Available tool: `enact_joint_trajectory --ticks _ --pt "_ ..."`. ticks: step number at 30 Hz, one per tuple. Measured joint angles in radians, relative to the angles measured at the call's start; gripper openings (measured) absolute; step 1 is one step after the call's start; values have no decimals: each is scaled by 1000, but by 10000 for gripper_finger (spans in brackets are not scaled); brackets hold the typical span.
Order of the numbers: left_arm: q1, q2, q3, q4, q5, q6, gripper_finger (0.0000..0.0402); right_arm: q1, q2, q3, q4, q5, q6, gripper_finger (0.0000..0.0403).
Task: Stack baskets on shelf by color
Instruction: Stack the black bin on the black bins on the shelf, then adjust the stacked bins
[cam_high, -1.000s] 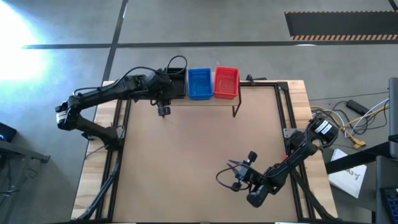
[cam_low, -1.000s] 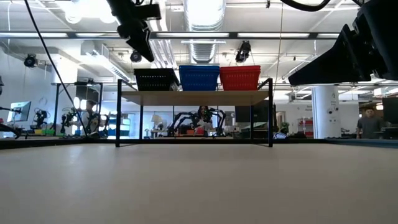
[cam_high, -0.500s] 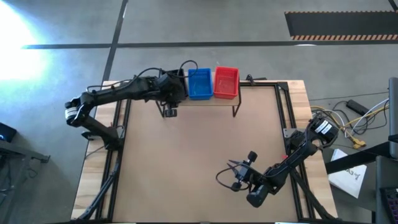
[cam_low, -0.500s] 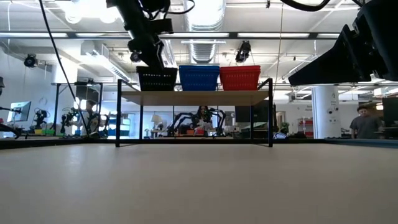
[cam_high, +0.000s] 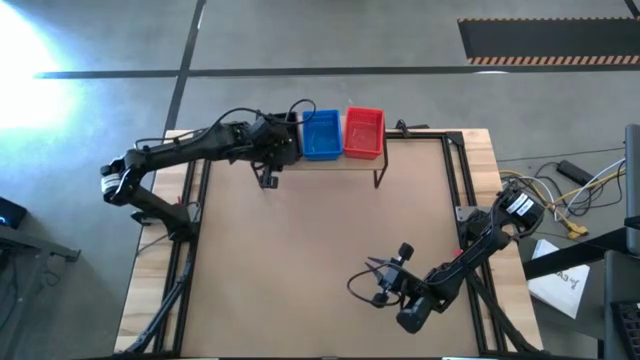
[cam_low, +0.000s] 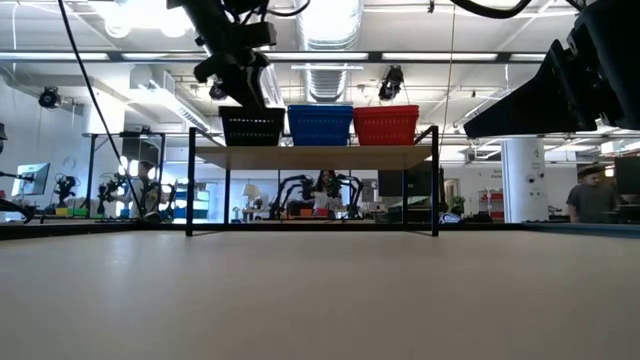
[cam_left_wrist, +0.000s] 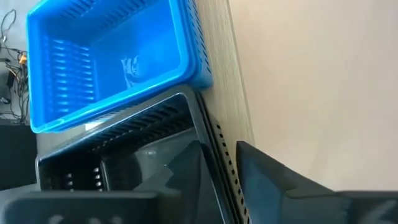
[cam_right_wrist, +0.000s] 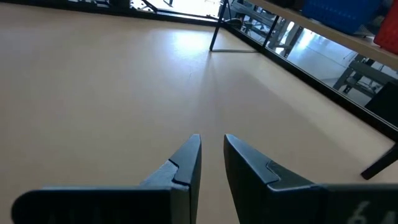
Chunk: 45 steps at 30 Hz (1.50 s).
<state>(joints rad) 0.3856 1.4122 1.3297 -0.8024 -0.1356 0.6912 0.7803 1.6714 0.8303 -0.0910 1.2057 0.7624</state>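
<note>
The shelf (cam_low: 310, 157) stands at the table's far edge. On its plank stand, from left to right, a black basket (cam_low: 252, 128), a blue basket (cam_high: 320, 134) and a red basket (cam_high: 364, 133). My left gripper (cam_low: 247, 98) has come to the black basket (cam_left_wrist: 124, 155) from the table's left, slanting down. It is open and straddles the basket's near short wall. In the high view this arm covers most of the black basket. My right gripper (cam_right_wrist: 212, 142) waits low over the table's near right part (cam_high: 372, 282), open by a narrow gap and holding nothing. My left gripper has one finger (cam_left_wrist: 180, 177) inside the black basket and the other (cam_left_wrist: 267, 180) outside it, with the near short wall (cam_left_wrist: 214, 140) between them. Whether either finger touches the wall, I cannot tell. The basket rests flat on the shelf plank.
The blue basket (cam_left_wrist: 106, 56) sits right against the black one. The shelf's wire legs (cam_low: 190, 185) leave open room under the plank. Bare tabletop (cam_high: 320, 230) lies between the two arms. Cables and papers lie beyond the table's right edge (cam_high: 570, 200). People show in the room behind (cam_low: 590, 195).
My left gripper has moved toward the table's right and down, from beside the shelf's left end onto the black basket. There it has eased back a little. The baskets have stayed on the shelf.
</note>
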Motion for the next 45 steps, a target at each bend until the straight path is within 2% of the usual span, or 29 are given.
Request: enact_joint_trajectory --ticks 7,11,18,26,36,40,45 --pt "1 -1 -5 -5 0 25 15 0 0 0 0 0 0 61" --pt "1 -1 -4 7 0 31 6 0 0 0 0 0 0 61" --pt "1 -1 -5 16 -1 48 19 0 0 0 1 0 0 61" --pt "13 -2 -5 18 3 -5 28 0 0 0 5 0 0 61" --pt "32 -11 28 30 26 -76 119 -13 -10 53 -12 -3 -25 61" --pt "30 -40 63 32 4 -141 133 -69 -91 116 -61 -94 -117 50" --pt "23 -95 82 14 -155 -232 134 -241 -232 257 -222 -285 -287 14"
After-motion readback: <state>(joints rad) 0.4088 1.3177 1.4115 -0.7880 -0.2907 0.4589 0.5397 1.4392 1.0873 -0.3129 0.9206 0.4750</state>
